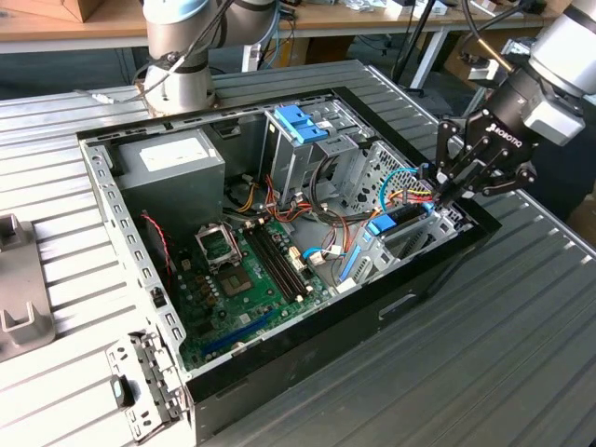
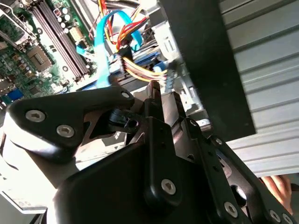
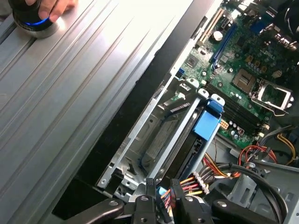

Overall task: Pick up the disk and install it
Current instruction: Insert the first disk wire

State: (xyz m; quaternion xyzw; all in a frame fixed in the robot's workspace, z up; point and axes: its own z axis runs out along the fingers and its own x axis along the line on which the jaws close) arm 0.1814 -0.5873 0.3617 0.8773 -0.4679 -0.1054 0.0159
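The disk (image 3: pixel 189 154) sits on its edge inside the metal drive cage (image 3: pixel 136 140) at the corner of the open computer case (image 1: pixel 279 372). The blue tab (image 3: pixel 207 122) of its carrier points toward the motherboard (image 1: pixel 251 270), so it seems at least partly in its slot. How deep it sits I cannot judge. In the exterior view the end effector (image 1: pixel 449 186) hangs tilted over this same corner, just above the disk and right among the bundle of coloured cables (image 1: pixel 410 191). In the first wrist view its two fingers (image 3: pixel 150 186) stand close together with a connector and a bit of blue between them, but I cannot tell if they really clamp something or only stand around it. The main risk, as I judge it, is the cables: they lie touching the fingers, and a pull or a push here could drag a connector out or trap a wire between disk and cage. A small tilt of the disk could also make it jam on the cage rails. A person's hand (image 3: pixel 51 7) rests on a round device with a blue light (image 3: pixel 33 22) on the ribbed metal surface (image 1: pixel 521 354), well apart from the case. About writing — there is white print on the end effector body and a pale label on the power supply (image 1: pixel 172 158), both left unread here.
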